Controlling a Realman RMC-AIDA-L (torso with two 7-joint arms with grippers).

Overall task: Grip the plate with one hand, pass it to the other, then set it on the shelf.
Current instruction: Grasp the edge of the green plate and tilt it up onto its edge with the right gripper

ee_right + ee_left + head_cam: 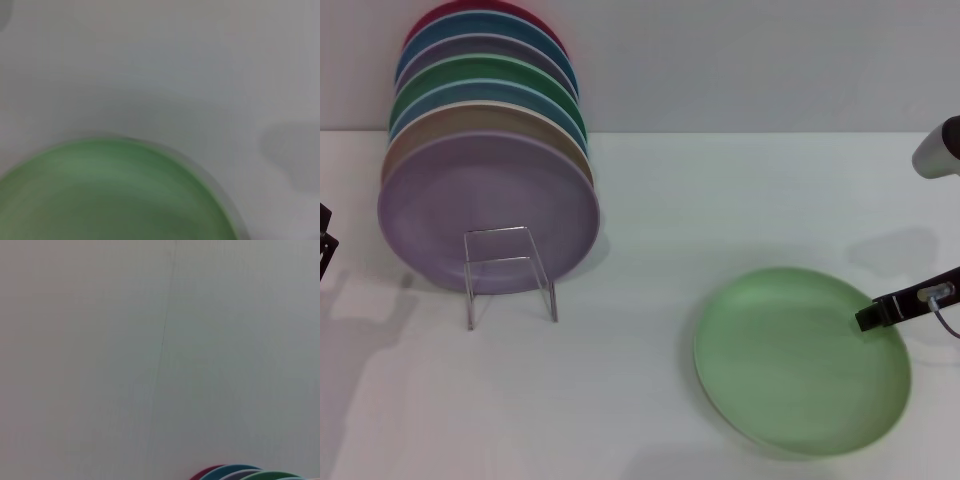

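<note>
The light pastel-green plate (pixel 800 360) lies flat on the white table at the right front. My right gripper (pixel 872 316) reaches in from the right edge, its black tip over the plate's right rim. The right wrist view shows the plate (pixel 110 195) close below that camera. The metal wire shelf (pixel 510 272) stands at the left with a row of upright coloured plates, a lilac one (pixel 485 205) in front. My left gripper (pixel 325 248) is parked at the far left edge, only partly in view.
The white wall rises behind the table. Bare table lies between the shelf and the green plate. The tops of the racked plates (pixel 250 474) show at the lower edge of the left wrist view.
</note>
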